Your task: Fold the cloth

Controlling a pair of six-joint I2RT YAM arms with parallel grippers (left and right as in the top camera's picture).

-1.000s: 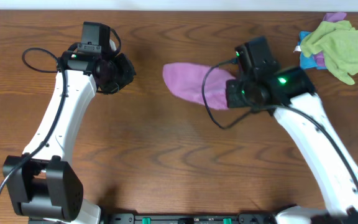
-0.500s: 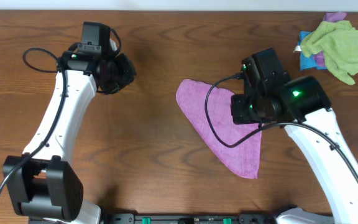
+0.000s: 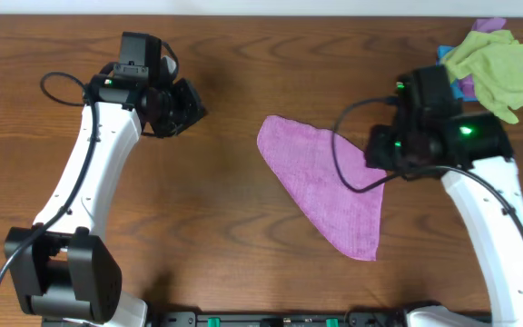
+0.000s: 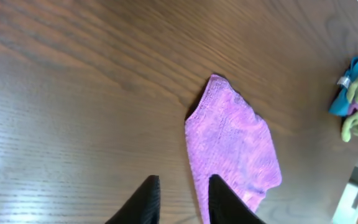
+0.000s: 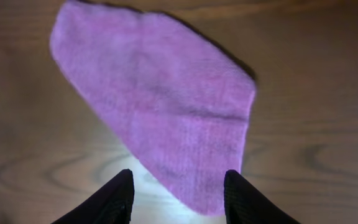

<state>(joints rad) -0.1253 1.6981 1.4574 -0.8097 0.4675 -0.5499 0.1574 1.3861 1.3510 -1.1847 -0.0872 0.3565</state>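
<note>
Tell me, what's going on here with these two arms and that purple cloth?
Two robot arms are working on folding the cloth. It lies flat on the table in a rough triangle and looks doubled over once. The right pincer hangs open high above the cloth's right side, gripping nothing. The left pincer is open too, over bare wood to the cloth's left. A yellow-green cloth sits bunched in the far right corner, untouched.

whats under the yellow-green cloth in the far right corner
A blue cloth and bits of purple fabric peek out from under the crumpled yellow-green cloth. How far they extend beneath is covered.
</note>
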